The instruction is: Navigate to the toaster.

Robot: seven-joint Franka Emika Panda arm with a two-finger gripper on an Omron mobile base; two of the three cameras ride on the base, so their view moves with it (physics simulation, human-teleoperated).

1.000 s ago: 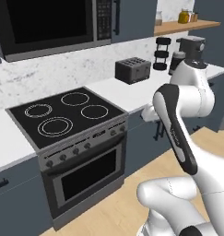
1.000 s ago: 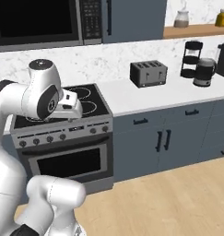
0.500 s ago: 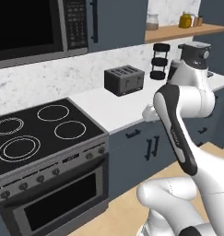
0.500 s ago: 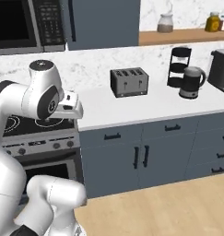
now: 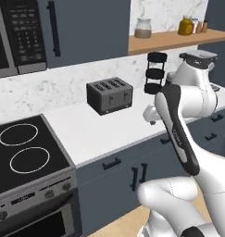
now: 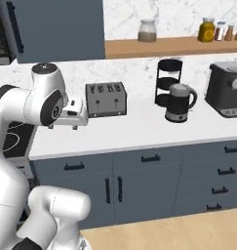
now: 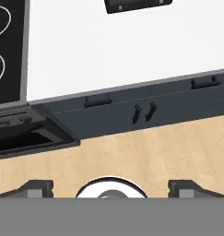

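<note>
two-finger gripper (image 7: 111, 188) of the white arm: tips set wide apart at the bottom of the hand view, nothing btwn them, held above the wood floor, short of the counter's front edge; white stone countertop (image 5: 114, 132) ahead, w/ dark blue cabinet fronts (image 6: 139, 180) below; small dark grey boxy four-slot toaster (image 5: 109, 95) at the back of the counter by the marble wall, slots up; black glass cooktop (image 5: 21, 152) to its left; black kettle (image 6: 181, 102) and black tiered stand (image 6: 167, 80) to its right.
</note>
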